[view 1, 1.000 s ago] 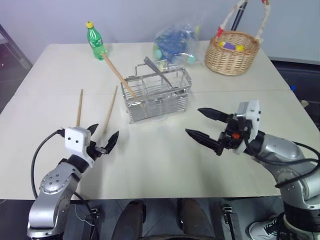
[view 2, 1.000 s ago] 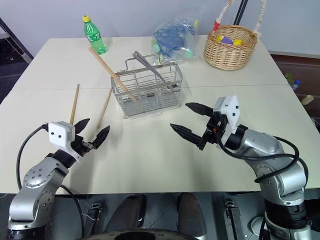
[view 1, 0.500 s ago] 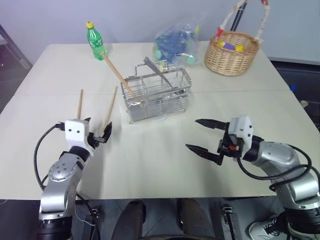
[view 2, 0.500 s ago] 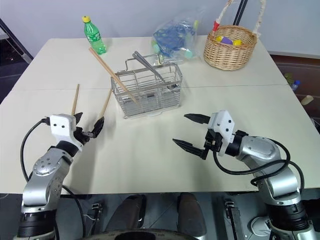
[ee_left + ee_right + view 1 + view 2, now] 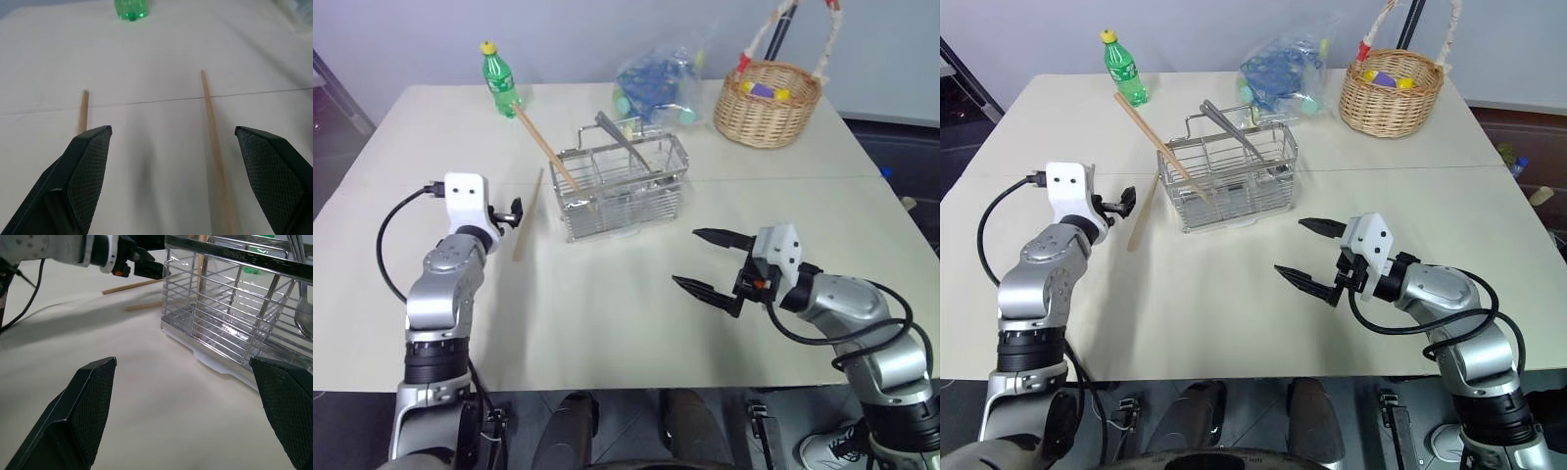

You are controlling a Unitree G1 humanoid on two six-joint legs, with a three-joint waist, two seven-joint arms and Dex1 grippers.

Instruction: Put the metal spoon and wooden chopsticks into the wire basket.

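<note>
The wire basket (image 5: 625, 188) stands mid-table. One wooden chopstick (image 5: 546, 147) leans out of its left end, and the metal spoon (image 5: 619, 137) leans inside it. Two more wooden chopsticks lie on the table left of the basket: the nearer one (image 5: 528, 215) and another (image 5: 83, 110). My left gripper (image 5: 1116, 206) is open and hovers over them, past their near ends, with one chopstick (image 5: 215, 156) between its fingers (image 5: 78, 186) and nothing gripped. My right gripper (image 5: 687, 257) is open and empty, above the table to the front right of the basket (image 5: 234, 298).
A green bottle (image 5: 499, 78) stands at the back left. A plastic bag of blue items (image 5: 656, 83) lies behind the wire basket. A round wicker basket (image 5: 769, 103) sits at the back right. The near table edge runs below both arms.
My left arm has reached forward over the two lying chopsticks, and its wrist now covers the left one. The right gripper has sunk slightly.
</note>
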